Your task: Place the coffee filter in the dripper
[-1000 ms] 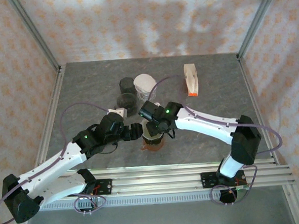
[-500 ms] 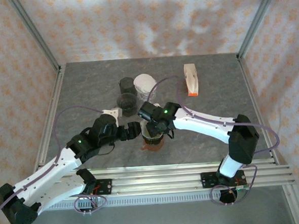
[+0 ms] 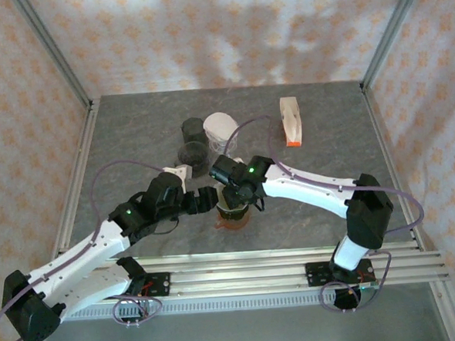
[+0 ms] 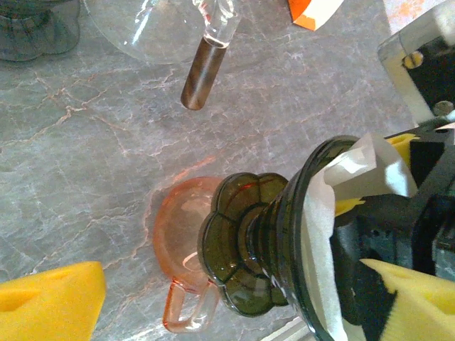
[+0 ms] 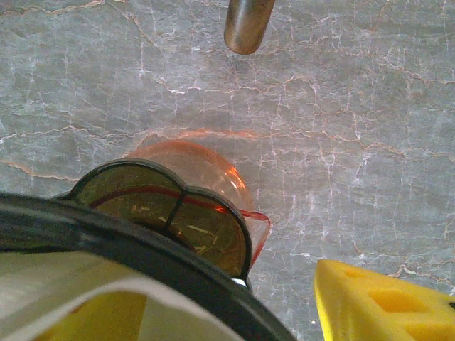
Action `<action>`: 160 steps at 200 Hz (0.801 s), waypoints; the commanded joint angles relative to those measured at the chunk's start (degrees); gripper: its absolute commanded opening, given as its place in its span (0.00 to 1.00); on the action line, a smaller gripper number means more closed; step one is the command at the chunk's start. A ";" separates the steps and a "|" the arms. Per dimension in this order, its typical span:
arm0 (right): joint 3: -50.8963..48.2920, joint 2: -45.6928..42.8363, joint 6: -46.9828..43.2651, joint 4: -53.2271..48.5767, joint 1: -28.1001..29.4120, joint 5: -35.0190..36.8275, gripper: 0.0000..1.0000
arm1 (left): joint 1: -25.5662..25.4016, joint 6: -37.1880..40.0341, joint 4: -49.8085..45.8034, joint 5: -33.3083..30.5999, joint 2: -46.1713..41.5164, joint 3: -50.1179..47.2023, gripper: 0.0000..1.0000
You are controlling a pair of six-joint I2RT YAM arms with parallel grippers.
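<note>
Filter (image 4: 370,170) sits in the dripper (image 4: 263,241), mid-table on the orange cup (image 4: 178,227). Cone mouth up, tip down, long axis approx vertical, one flap poking over the rim. R gripper (image 3: 230,195) approx half open, straddling the rim: one pad under the paper, other outside w/ a gap, no clear pinch. L gripper (image 3: 208,200) wide open, empty, just left of dripper. Risks: R pad drags paper out when it lifts, or a sideways nudge tips the stack.
</note>
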 commanded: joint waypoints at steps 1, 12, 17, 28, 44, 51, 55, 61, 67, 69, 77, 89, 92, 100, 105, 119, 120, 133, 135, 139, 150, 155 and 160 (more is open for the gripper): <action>0.32 0.42 0.72 -0.27 -0.17 1.11 0.63 | 0.19 -0.21 -0.55 -1.17 0.42 -0.95 0.86; 0.21 0.67 0.75 -0.38 -0.18 1.29 0.63 | 0.21 -0.25 -0.71 -1.27 0.53 -0.96 0.86; 0.08 0.75 0.82 -0.46 -0.18 1.32 0.63 | 0.21 -0.27 -0.73 -1.28 0.53 -0.97 0.86; -0.02 0.90 0.88 -0.49 -0.19 1.29 0.63 | 0.21 -0.23 -0.68 -1.30 0.49 -0.92 0.86; -0.25 1.03 0.96 -0.40 -0.17 1.36 0.63 | 0.19 -0.33 -0.71 -1.40 0.36 -1.05 0.87; -0.32 1.07 0.93 -0.43 -0.17 1.50 0.63 | 0.24 -0.46 -0.72 -1.51 0.36 -1.13 0.87; -0.40 1.08 0.95 -0.44 -0.17 1.56 0.63 | 0.22 -0.50 -0.79 -1.54 0.37 -1.11 0.87; -0.49 1.24 0.95 -0.36 -0.17 1.56 0.63 | 0.21 -0.52 -0.68 -1.55 0.36 -1.19 0.87; -0.46 1.34 0.91 -0.32 -0.17 1.60 0.63 | 0.25 -0.52 -0.68 -1.63 0.37 -1.22 0.87; -0.46 1.39 0.98 -0.31 -0.21 1.57 0.63 | 0.25 -0.58 -0.68 -1.63 0.36 -1.33 0.87; -0.46 1.50 1.01 -0.40 -0.17 1.56 0.63 | 0.26 -0.60 -0.68 -1.70 0.40 -1.27 0.87; -0.53 1.49 0.92 -0.41 -0.17 1.64 0.63 | 0.26 -0.69 -0.67 -1.73 0.27 -1.35 0.87; -0.42 1.48 0.94 -0.42 -0.17 1.64 0.63 | 0.20 -0.78 -0.72 -1.75 0.22 -1.39 0.87; -0.34 1.44 0.94 -0.41 -0.18 1.51 0.63 | 0.19 -0.78 -0.64 -1.81 0.14 -1.31 0.87; -0.19 1.39 0.92 -0.41 -0.18 1.47 0.63 | 0.21 -0.78 -0.71 -1.75 0.16 -1.35 0.87; 0.16 0.70 0.77 -0.27 -0.10 1.47 0.63 | 0.20 -0.76 -0.72 -1.67 0.18 -1.32 0.87; 0.16 0.62 0.70 -0.25 -0.13 1.47 0.63 | 0.20 -0.82 -0.77 -1.70 0.14 -1.34 0.86; 0.42 -0.92 0.59 0.18 -0.17 2.05 0.63 | 0.27 -0.87 -0.75 -1.70 0.18 -1.31 0.86; 0.42 -1.20 0.51 0.32 -0.13 2.12 0.64 | 0.23 -0.87 -0.78 -1.72 0.25 -1.28 0.86; 0.42 -1.76 0.54 0.53 -0.16 2.28 0.64 | 0.19 -0.87 -0.85 -1.66 0.27 -1.27 0.86; 0.66 -2.89 0.54 0.82 -0.18 2.59 0.65 | 0.19 -0.95 -0.83 -1.71 0.23 -1.36 0.85; 0.72 -3.10 0.54 0.68 -0.17 2.65 0.65 | 0.19 -1.02 -0.83 -1.66 0.26 -1.36 0.85; 0.97 -3.17 0.65 0.37 -0.21 2.76 0.65 | 0.19 -1.04 -0.79 -1.72 0.27 -1.36 0.85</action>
